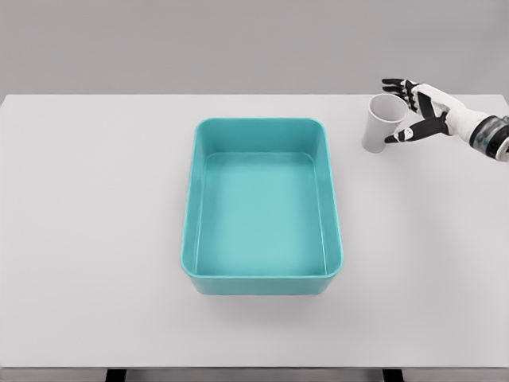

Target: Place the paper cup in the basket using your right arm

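A white paper cup point(377, 129) stands on the table at the far right, to the right of the teal basket's point(194, 208) back corner. My right hand point(395, 111) reaches in from the right edge and is open around the cup's right side. The black fingers point(397, 86) lie behind the cup's rim, and the thumb point(400, 136) is held out at its near right side. The cup's base still seems to rest on the table. The basket is rectangular, sits mid-table and holds nothing. The left arm does not show.
The white table point(95, 239) runs across the whole view, its far edge just behind the cup. About 50 pixels of bare table separate the cup from the basket's right rim point(332, 199).
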Available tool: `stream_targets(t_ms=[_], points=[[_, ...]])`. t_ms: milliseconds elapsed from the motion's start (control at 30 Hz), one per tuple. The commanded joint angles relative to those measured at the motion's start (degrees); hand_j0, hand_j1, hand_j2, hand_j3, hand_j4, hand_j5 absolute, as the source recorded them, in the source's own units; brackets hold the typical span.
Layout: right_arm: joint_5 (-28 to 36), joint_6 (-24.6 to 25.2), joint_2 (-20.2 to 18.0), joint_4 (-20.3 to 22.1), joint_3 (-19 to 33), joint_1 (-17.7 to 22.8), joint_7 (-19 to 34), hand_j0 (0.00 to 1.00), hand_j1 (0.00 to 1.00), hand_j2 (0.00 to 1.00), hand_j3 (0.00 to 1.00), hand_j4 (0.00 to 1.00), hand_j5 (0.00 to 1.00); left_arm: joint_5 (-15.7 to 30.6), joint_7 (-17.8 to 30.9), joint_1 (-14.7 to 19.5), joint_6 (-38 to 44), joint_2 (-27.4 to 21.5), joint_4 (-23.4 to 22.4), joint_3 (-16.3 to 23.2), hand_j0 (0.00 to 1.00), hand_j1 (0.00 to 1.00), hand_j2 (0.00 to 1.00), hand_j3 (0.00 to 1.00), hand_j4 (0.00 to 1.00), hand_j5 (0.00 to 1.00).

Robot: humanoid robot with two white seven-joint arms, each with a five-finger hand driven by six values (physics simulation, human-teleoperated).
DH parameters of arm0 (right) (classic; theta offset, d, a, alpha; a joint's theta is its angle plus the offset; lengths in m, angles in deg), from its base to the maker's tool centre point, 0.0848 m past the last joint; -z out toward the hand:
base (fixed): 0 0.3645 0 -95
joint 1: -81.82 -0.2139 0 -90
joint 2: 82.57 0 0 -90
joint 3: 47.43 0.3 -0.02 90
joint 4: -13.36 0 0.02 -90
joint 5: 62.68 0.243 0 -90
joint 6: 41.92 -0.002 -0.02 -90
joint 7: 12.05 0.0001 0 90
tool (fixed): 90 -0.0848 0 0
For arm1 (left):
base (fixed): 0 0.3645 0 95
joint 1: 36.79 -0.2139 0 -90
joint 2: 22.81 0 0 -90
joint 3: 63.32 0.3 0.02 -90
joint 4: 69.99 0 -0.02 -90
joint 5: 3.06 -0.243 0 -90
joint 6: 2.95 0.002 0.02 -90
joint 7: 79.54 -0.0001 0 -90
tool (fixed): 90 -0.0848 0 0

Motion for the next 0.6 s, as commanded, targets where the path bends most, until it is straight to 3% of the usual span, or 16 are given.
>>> stream_targets(t_ms=[0,567], points=[[0.3,0.1,0.0,0.3,0.2,0.0,0.0,1.00,1.00,1.00,1.00,1.00,1.00,0.0,0.0,0.0,0.0,0.0,0.0,0.0,1.00,1.00,1.00,1.00,1.00,1.00],[0.4,-0.4,0.6,0.3,0.2,0.1,0.0,1.00,1.00,1.00,1.00,1.00,1.00,0.0,0.0,0.0,0.0,0.0,0.0,0.0,1.00,1.00,1.00,1.00,1.00,1.00]])
